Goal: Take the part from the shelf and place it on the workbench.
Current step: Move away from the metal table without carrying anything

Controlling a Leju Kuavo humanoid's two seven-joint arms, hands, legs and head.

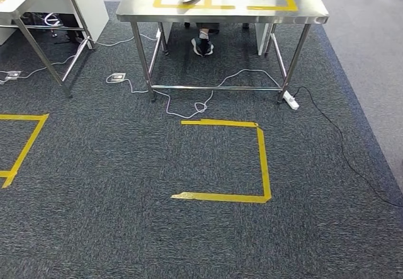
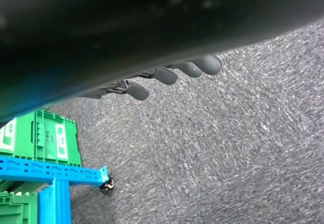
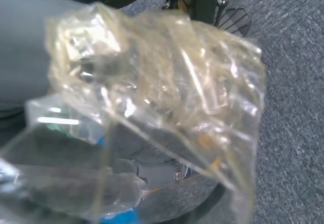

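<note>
A workshop or robot test lab: a stainless-steel worktop (image 1: 304, 5) marked with yellow tape (image 1: 223, 6), taped squares (image 1: 262, 159) on grey carpet (image 1: 119, 216), loose cables (image 1: 190, 112) and a power strip (image 1: 291, 101), green crates (image 2: 42, 138) on a blue wheeled rack (image 2: 53, 176).

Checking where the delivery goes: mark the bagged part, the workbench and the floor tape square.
bagged part (image 3: 160, 82), right wrist view, crinkled clear plastic.
workbench (image 1: 142, 5), head view, bare steel top.
floor tape square (image 1: 262, 159), head view, right-hand strip.
</note>
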